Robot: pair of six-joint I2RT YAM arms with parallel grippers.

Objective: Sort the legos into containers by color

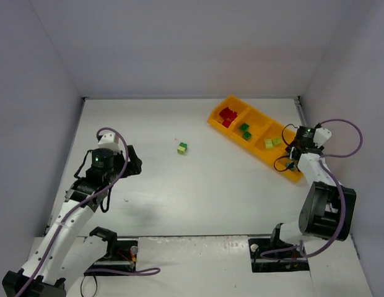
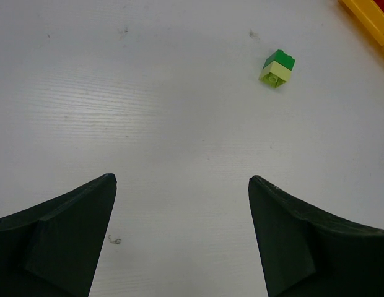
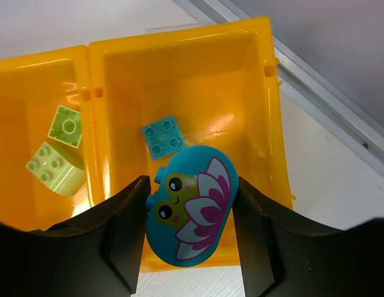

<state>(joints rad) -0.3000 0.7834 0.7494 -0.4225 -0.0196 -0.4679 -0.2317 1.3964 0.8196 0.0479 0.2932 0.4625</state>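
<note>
four compartments [image 1: 214, 119] of colour-sorted legos [image 1: 228, 115]; printed teal lego [image 3: 191, 213] in right tool [image 3: 191, 183]

Teal brick [image 3: 189, 210] in claw [image 3: 191, 187] above tray [image 3: 269, 124]

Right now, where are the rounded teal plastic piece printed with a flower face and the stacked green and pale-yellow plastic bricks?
Rounded teal plastic flower-face piece [image 3: 189, 207]: right wrist view, printed face.
Stacked green and pale-yellow plastic bricks [image 2: 278, 68]: left wrist view, colour seam.

tray [image 2: 374, 17]: running off the left wrist view's corner
end compartment [image 1: 295, 172]: being covered by right gripper [image 1: 300, 148]
</note>
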